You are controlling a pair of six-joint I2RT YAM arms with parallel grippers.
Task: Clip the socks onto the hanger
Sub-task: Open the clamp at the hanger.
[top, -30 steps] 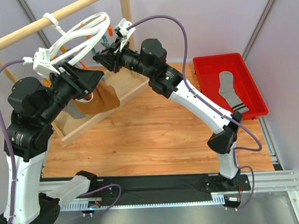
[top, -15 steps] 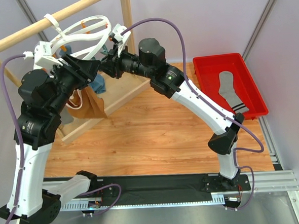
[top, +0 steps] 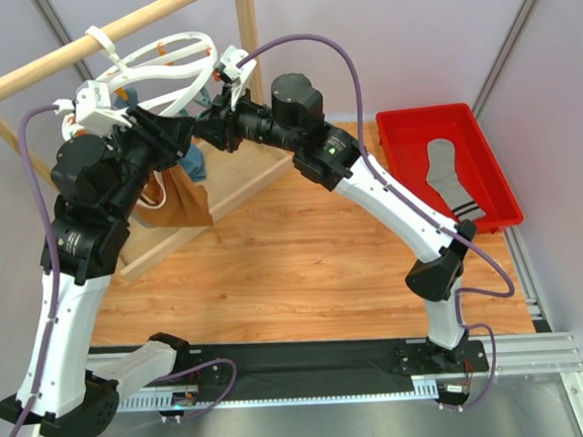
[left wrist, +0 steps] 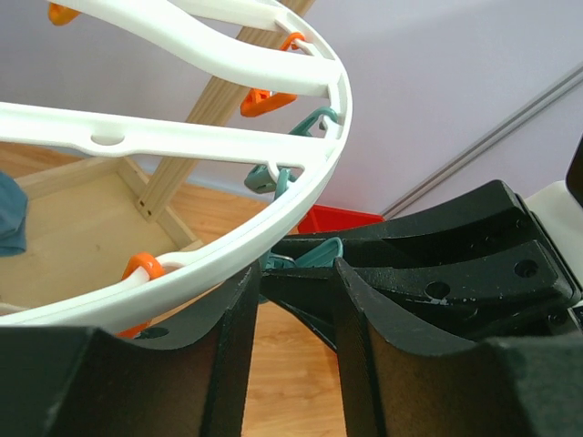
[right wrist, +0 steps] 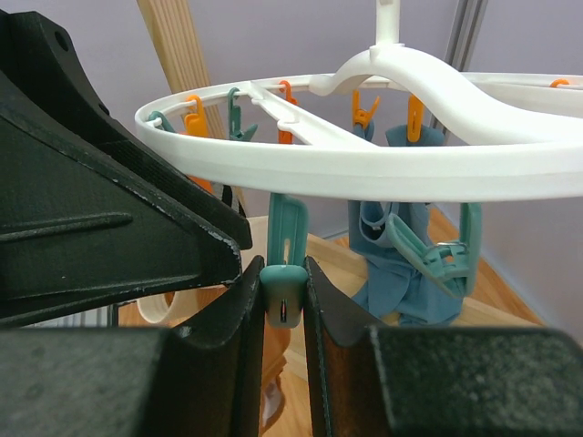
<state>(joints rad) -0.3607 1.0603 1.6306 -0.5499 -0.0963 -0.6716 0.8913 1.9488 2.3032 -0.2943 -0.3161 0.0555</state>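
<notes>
Under the rim of the large round white plastic hanger (right wrist: pixel 428 173), the right gripper (right wrist: pixel 281 300) pinches a dangling teal plastic clip (right wrist: pixel 284 238), which hangs straight down; the left gripper (left wrist: pixel 296 278) faces it, fingers spread apart. One light grey sock (top: pixel 445 174) lies flat in the red plastic tray (top: pixel 404 120), well apart from the hanger, long axis far-to-near, striped cuff toward the arms. Since a second ago the left gripper has moved a little sideways, staying near the rim; the sock has not moved.
</notes>
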